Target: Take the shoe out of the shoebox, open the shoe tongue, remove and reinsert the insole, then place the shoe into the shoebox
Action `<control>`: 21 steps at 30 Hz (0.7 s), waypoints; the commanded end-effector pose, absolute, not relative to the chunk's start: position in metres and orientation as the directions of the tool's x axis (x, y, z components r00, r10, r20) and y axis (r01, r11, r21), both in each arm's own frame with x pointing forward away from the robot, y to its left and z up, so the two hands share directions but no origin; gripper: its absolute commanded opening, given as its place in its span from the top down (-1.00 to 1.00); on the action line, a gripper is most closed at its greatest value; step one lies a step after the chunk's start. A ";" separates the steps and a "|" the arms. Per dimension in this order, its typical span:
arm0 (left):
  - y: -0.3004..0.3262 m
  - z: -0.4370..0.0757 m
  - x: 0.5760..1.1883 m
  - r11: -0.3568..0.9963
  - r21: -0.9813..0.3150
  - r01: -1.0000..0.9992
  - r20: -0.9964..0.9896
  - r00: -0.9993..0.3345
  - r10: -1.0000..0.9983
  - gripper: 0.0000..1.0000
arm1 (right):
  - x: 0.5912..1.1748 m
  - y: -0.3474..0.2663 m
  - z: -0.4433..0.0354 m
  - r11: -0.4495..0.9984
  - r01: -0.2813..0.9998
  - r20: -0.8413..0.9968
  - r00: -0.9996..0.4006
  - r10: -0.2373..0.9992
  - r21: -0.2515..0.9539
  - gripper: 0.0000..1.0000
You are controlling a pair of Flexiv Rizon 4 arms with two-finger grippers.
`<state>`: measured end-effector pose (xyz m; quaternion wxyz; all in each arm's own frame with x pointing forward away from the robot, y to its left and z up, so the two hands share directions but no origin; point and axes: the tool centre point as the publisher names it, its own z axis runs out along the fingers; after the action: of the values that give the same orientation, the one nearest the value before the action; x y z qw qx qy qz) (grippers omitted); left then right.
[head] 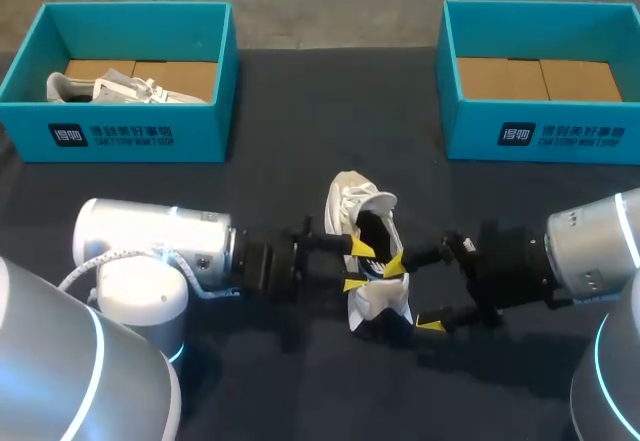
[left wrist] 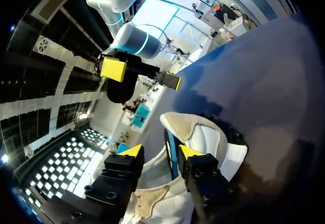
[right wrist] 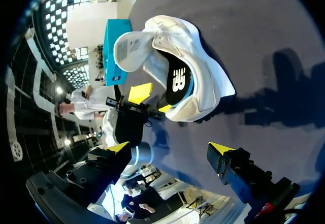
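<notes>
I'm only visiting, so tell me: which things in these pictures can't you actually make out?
- Head view: the white shoe's opening is partly covered by the left tool.
- Right wrist view: the insole's toe end is hidden inside the shoe.
- Head view: the other shoe sits partly behind the left shoebox's near wall.

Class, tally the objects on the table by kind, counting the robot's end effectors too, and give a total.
Teal shoeboxes: 2
White shoes: 2
End effectors: 2
Total: 6
</notes>
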<state>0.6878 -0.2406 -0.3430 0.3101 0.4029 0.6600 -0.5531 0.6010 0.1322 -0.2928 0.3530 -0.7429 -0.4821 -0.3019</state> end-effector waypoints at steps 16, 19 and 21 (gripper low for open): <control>-0.243 -0.362 0.705 0.116 -0.451 0.885 -0.841 -0.465 0.275 1.00 | 0.601 0.135 -0.292 -0.289 0.929 0.785 0.354 0.508 -0.232 -1.00; -0.240 -0.367 0.709 0.136 -0.448 0.884 -0.837 -0.468 0.284 1.00 | 0.601 0.135 -0.292 -0.289 0.929 0.785 0.354 0.508 -0.232 -1.00; -0.238 -0.374 0.718 0.170 -0.437 0.883 -0.835 -0.468 0.288 1.00 | 0.601 0.135 -0.292 -0.289 0.929 0.785 0.354 0.508 -0.232 -1.00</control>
<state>0.7117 -0.2364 -0.3669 0.3035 0.4200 0.6954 -0.4979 0.6010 0.1322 -0.2927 0.3530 -0.7429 -0.4821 -0.3019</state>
